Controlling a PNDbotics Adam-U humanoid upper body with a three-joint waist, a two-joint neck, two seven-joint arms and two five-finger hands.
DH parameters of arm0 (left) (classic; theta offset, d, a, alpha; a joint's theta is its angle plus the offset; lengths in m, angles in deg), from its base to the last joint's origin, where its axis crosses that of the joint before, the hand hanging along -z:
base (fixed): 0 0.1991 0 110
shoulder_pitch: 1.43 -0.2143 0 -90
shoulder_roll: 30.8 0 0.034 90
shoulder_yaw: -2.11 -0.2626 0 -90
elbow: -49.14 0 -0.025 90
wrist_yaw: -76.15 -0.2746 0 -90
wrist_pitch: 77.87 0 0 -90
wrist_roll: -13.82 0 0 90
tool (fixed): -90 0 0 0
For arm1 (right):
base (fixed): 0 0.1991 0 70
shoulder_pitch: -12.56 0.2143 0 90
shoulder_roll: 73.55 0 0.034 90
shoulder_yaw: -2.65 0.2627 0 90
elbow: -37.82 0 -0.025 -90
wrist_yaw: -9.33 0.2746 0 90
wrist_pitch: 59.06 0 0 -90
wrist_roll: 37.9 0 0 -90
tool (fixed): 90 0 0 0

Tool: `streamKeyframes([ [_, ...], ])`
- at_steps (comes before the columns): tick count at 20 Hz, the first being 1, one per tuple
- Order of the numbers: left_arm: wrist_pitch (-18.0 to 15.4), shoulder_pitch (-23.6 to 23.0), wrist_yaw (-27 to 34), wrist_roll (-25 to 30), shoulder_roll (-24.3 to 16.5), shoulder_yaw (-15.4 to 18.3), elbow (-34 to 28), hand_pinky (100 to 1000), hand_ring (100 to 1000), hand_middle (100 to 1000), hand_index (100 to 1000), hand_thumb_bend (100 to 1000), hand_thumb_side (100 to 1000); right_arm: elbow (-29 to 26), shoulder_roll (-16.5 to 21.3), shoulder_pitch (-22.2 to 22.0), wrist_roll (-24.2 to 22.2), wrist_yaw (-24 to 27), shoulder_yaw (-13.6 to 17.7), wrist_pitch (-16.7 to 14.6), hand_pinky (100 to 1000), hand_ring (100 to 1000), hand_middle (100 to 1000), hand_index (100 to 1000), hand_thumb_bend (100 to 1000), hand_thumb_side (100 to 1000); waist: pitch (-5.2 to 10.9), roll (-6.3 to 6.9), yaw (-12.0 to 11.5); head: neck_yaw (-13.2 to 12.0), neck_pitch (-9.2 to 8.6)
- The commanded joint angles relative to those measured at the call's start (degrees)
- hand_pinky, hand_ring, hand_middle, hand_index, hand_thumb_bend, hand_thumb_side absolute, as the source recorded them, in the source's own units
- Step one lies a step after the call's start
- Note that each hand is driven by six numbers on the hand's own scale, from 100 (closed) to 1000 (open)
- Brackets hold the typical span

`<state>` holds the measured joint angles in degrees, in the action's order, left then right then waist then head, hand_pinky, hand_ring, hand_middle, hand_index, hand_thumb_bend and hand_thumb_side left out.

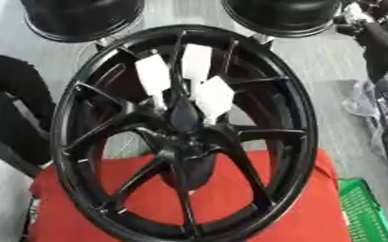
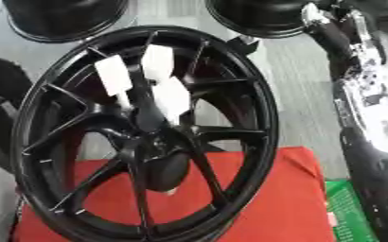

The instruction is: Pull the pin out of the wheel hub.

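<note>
A black multi-spoke wheel [image 1: 185,132] lies flat above a red cloth [image 1: 313,208], its face turned up. Three white tag-like pieces [image 1: 199,61] stick out around the hub [image 1: 183,116], one to the left [image 1: 154,74] and one to the right [image 1: 215,97]. I cannot make out the pin itself. My right arm [image 2: 359,90], black with silver parts, runs along the right edge from the lower corner upward. Its hand [image 2: 321,16] shows blurred at the upper right, well apart from the hub. My left hand is not seen.
Two more black wheels lie at the far side [image 1: 81,16] [image 1: 284,14]. A green crate [image 1: 365,208] sits at the lower right beside the cloth. Dark shapes [image 1: 7,94] fill the left edge. Grey floor lies to the right of the wheel.
</note>
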<state>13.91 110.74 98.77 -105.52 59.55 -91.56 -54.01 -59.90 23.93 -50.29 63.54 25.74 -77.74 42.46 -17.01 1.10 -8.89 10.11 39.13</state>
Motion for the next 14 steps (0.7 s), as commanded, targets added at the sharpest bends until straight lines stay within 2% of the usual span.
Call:
streamKeyframes([
  [1, -0.08, 0.25, 0.12, -0.02, -1.14, 0.44, -0.89, 615, 830, 696, 705, 340, 658, -1.33, 2.40, 1.51, -0.75, -0.16, -0.31, -0.21, 782, 701, 737, 791, 163, 307, 1.32, 0.06, -0.03, -0.43, -0.64],
  [4, -0.09, -0.02, 0.09, -0.08, -1.43, 0.49, -0.81, 615, 830, 696, 706, 340, 660, -1.58, 5.76, 3.09, -2.13, -0.47, -1.82, -0.62, 786, 711, 744, 796, 171, 283, 1.54, -0.16, 0.20, -0.53, -0.30],
  [9, 0.00, -0.59, -0.06, -0.01, -2.28, 0.36, -0.59, 614, 831, 696, 705, 339, 662, -1.91, 15.95, 6.35, -6.58, -0.29, -6.94, -2.16, 787, 715, 742, 795, 187, 250, 1.99, -0.88, 0.66, -0.71, 0.42],
  [14, 0.11, -0.94, -0.15, 0.18, -2.91, 0.16, -0.42, 614, 832, 696, 705, 338, 663, -3.27, 24.31, 10.08, -10.74, 0.38, -12.25, -3.22, 788, 717, 739, 794, 221, 225, 2.38, -1.42, 0.90, -0.62, 0.74],
])
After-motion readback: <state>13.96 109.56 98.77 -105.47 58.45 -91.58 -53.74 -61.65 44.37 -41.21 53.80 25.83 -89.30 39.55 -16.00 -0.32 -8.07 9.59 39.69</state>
